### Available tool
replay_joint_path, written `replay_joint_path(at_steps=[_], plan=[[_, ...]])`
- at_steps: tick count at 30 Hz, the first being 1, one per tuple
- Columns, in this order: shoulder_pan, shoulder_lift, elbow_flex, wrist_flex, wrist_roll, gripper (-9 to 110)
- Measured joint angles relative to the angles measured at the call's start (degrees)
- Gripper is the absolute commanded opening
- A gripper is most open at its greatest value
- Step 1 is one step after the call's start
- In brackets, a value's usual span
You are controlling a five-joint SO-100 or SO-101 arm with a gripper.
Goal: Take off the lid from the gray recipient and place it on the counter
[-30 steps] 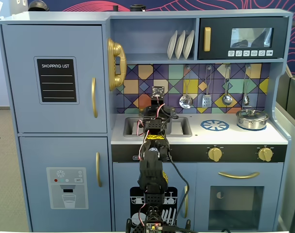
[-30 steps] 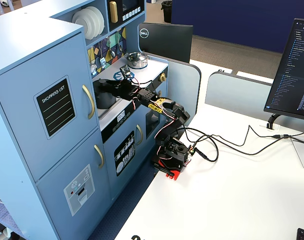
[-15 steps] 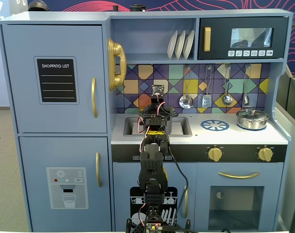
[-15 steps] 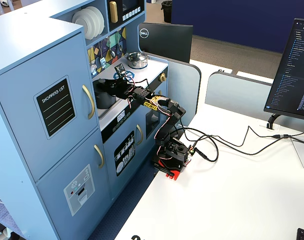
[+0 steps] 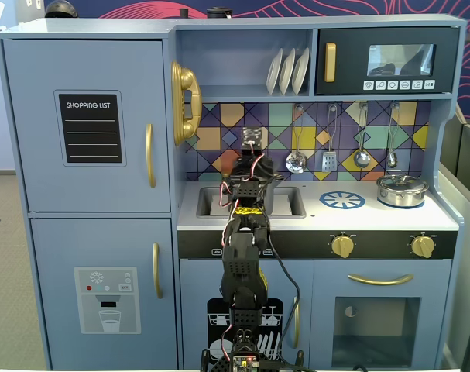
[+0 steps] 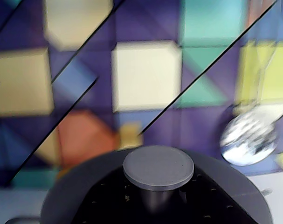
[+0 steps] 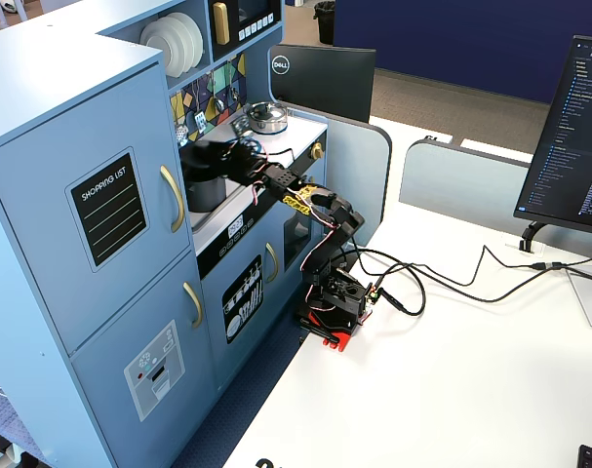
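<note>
Wrist view: lid point(image 6: 158, 167) fills the near foreground, knob up, before the colored tile wall (blurred).
Pot: pot point(image 7: 206, 188) on the counter point(image 5: 320, 217), left of the burner ring.
Gripper: gripper point(image 7: 200, 154) above the pot; jaw opening cannot be told.

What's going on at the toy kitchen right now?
The arm reaches from the desk over the kitchen's sink area, and its claw is at the lid of the gray recipient, which stands at the sink end of the counter. The wrist view shows the knob up close against the tiled backsplash; the claw's fingers aren't visible, so a grasp isn't confirmed. The shiny silver pot sits untouched by the burner ring.
</note>
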Motion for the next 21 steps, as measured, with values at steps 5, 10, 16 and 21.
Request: replay_joint_path(at_steps=[5, 10, 16, 21], plan=[[7.21, 4.57, 0.00, 1.93, 1.58, 0], [17.23, 5.62, 1.67, 2.29, 4.75, 0], [23.12, 2.90, 6.15, -2.46, 6.06, 0], [24.87, -4.04, 8.09, -8.26, 6.06, 0]])
